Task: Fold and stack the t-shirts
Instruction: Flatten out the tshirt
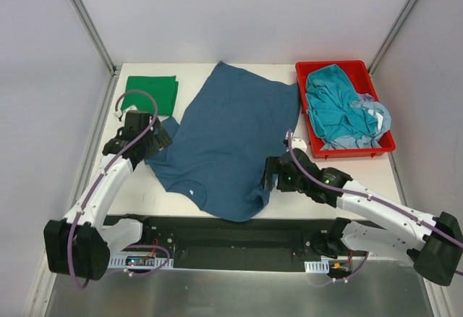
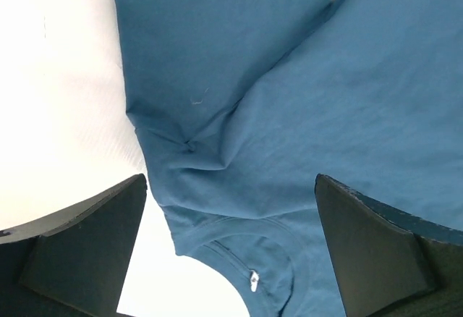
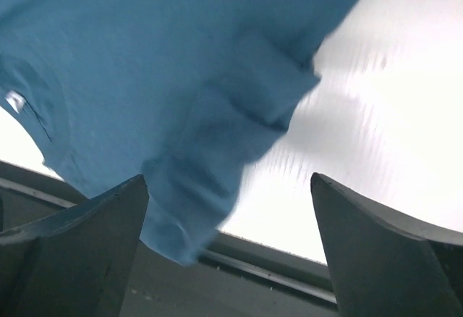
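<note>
The dark blue t-shirt lies spread flat on the white worktop, its collar toward the near edge. The left fingers stand spread wide over the sleeve on the left side, pinching nothing. The right fingers, also spread and empty, hover at the sleeve on the right. Farther back, a folded green t-shirt lies at the left corner. A red tray at the right holds crumpled teal and pale blue t-shirts.
</note>
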`<act>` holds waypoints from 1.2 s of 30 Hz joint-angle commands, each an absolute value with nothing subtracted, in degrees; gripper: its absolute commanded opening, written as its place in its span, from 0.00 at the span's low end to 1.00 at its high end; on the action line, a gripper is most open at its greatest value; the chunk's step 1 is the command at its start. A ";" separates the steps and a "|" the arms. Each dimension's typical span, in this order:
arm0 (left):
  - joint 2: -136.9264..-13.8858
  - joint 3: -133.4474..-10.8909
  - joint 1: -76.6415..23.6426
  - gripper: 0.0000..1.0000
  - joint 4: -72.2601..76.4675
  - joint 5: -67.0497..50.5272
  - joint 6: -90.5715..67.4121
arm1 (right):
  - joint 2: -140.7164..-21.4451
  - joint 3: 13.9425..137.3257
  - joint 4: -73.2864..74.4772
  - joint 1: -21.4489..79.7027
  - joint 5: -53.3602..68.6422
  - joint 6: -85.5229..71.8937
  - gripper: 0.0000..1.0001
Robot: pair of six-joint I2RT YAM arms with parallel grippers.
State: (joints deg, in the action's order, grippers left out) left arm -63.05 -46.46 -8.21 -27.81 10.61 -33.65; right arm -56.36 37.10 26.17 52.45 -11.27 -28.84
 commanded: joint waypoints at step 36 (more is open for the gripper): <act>-94.82 -57.91 -12.22 0.99 -24.79 -0.35 -39.82 | -90.26 49.57 14.16 51.40 8.69 -18.45 0.96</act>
State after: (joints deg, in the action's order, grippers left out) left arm -91.92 -53.25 -12.01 -25.28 -2.44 -39.07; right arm -91.72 50.94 12.67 45.45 2.13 -14.24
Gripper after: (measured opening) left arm 0.990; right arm 0.965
